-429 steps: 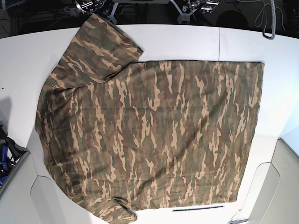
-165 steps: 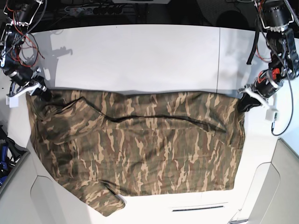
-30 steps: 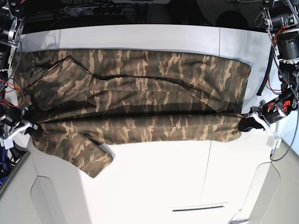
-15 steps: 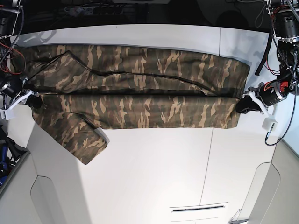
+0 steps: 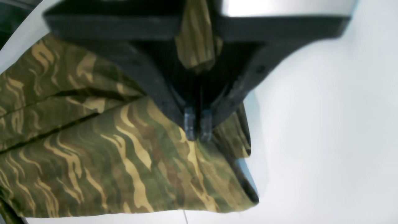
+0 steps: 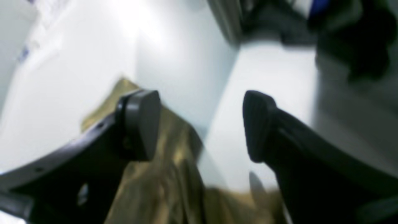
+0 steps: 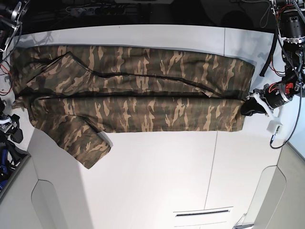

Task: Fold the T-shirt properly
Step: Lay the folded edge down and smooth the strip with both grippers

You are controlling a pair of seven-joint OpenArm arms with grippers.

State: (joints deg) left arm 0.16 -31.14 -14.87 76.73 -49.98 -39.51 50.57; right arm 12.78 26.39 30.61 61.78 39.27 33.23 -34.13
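While the shirt [image 7: 138, 90] lies across the far half of the table [image 7: 157, 176] as a long band, one lengthwise fold looks done. One sleeve [image 7: 88, 145] sticks out toward the near side, so tucking it and folding crosswise are left. At the band's end, the left end effector [image 5: 197, 126] is pressed together on a corner of cloth. Beside the opposite end, the right end effector [image 6: 200, 124] is spread wide and holds nothing.
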